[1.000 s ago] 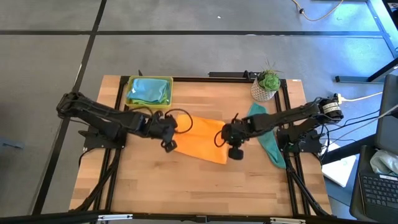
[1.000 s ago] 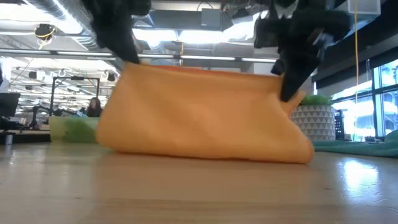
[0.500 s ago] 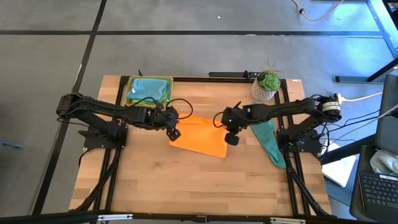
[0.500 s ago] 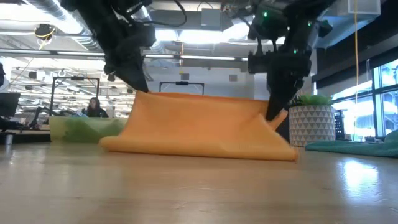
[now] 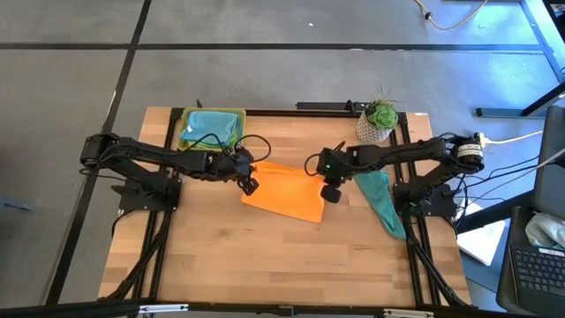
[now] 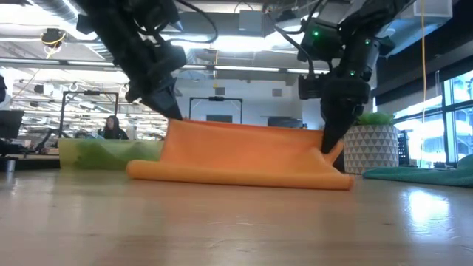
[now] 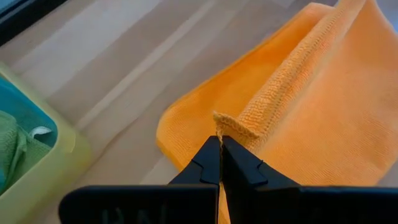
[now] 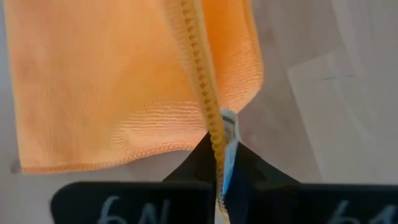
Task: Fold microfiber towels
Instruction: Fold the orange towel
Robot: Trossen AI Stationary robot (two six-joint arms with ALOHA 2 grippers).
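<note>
Step in hand: first fold of the orange towel (image 5: 284, 193), mid-table.

Left gripper (image 5: 250, 185) pinches the towel's far-left corner, jaws fully closed; right gripper (image 5: 331, 193) likewise clamps the far-right corner. Next move, as judged: lower both corners onto the lying layer, align edges, then release.

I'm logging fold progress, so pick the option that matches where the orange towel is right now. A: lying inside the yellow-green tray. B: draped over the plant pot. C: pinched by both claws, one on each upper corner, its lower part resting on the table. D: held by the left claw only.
C: the left claw and the right claw each pinch an upper corner of the orange towel, whose lower fold rests on the table.
</note>
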